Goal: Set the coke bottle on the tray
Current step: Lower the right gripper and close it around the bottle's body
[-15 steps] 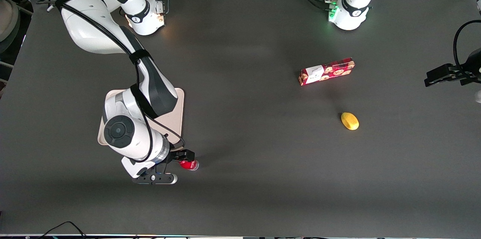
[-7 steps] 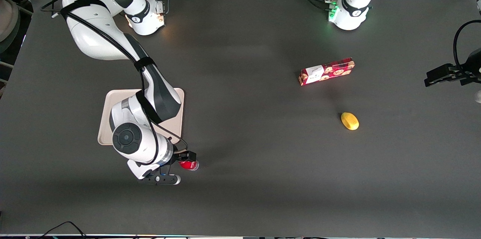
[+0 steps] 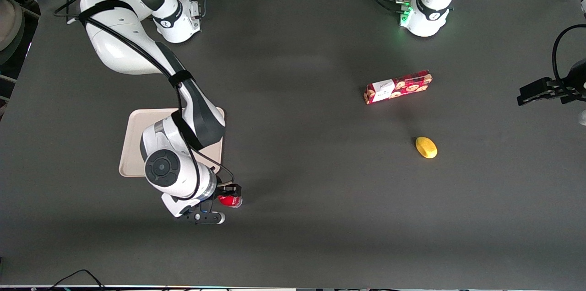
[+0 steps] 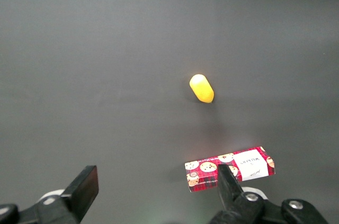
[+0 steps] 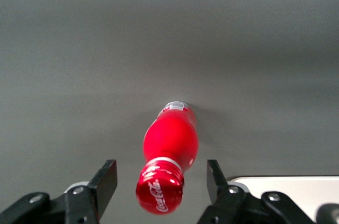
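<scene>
The coke bottle is a small red bottle standing upright on the dark table, a little nearer the front camera than the tray. In the right wrist view the coke bottle shows from above, its red cap with white lettering between the two black fingers. My right gripper is open around the bottle's top, with a gap on each side and no contact visible. In the front view the gripper hangs over the bottle, partly hiding it. The beige tray is largely covered by the arm.
A long red cookie box and a yellow lemon-like object lie toward the parked arm's end of the table. The same box and yellow object appear in the left wrist view. A corner of the tray shows beside the gripper.
The right arm has lowered, keeping the gripper over the bottle. The bottle has not moved.
</scene>
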